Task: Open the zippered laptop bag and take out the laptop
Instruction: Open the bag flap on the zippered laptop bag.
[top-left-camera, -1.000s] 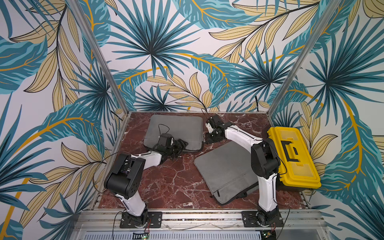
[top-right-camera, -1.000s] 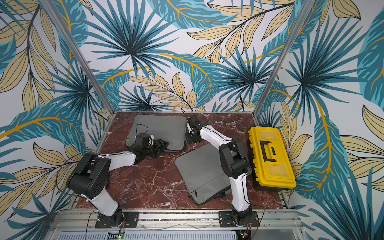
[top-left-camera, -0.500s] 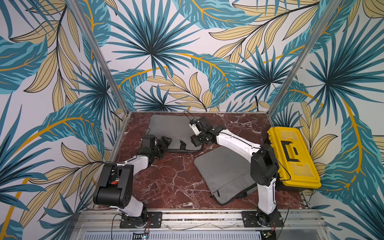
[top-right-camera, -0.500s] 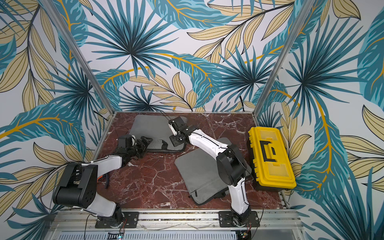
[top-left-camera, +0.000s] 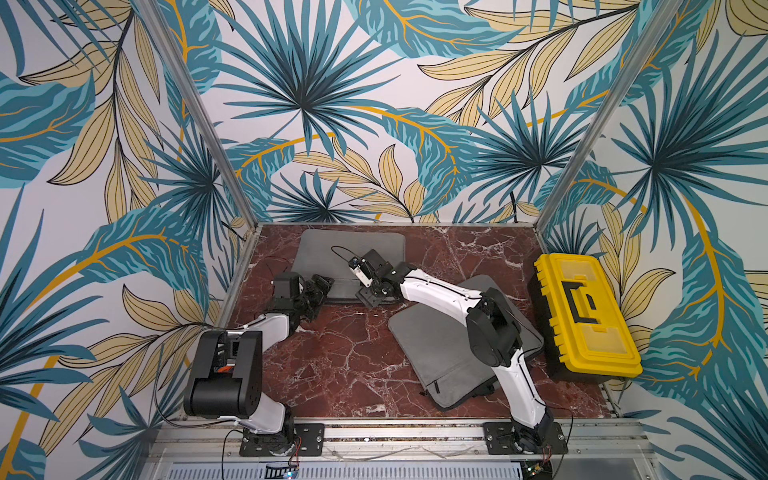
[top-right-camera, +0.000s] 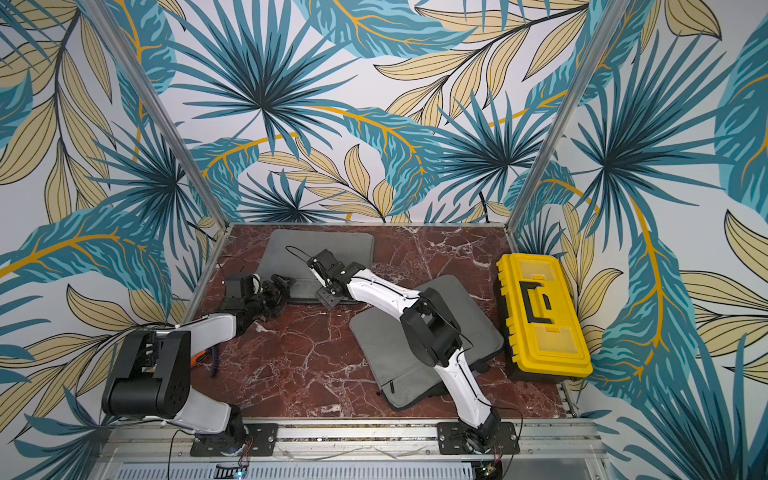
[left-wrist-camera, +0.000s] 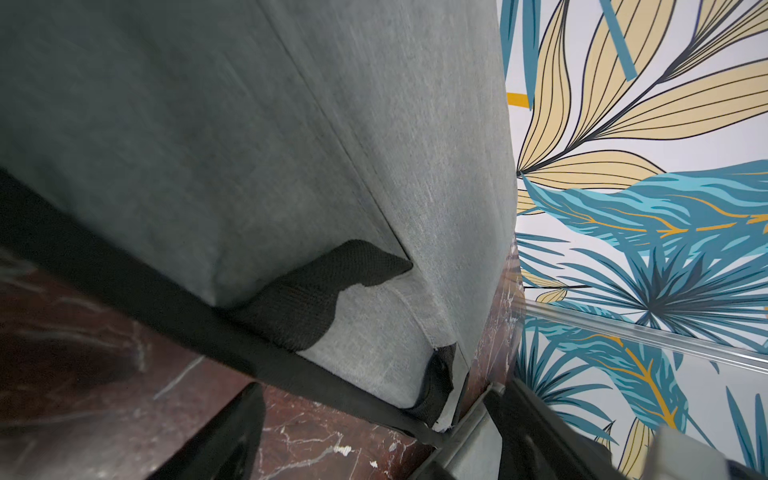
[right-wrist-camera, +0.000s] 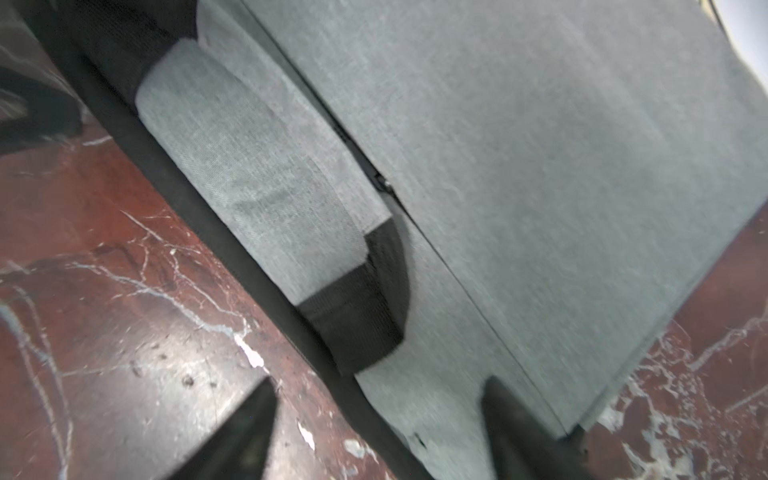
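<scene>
Red-brown marble with white veins forms the tabletop (top-left-camera: 332, 365), walled on three sides by wallpaper (top-left-camera: 299, 104) of teal and tan leaves. Two flat grey woven-fabric bags with rounded corners lie on it. The rear laptop bag (top-left-camera: 353, 249) sits square against the back wall, and the second bag (top-left-camera: 440, 349) lies angled beneath the right arm. One yellow plastic toolbox (top-left-camera: 582, 316) with a black handle stands just beside the second bag.

Both arms reach the rear laptop bag's near edge. The left gripper (top-left-camera: 322, 284) is at that edge's left corner, its fingers spread wide and clasping nothing. The right gripper (top-left-camera: 368, 293) is further along, fingers likewise spread, straddling the black edge trim without pinching it. The right wrist view shows a grey padded carry handle (right-wrist-camera: 266, 199) with black webbing ends, beside a thin dark seam (right-wrist-camera: 436, 253).
</scene>
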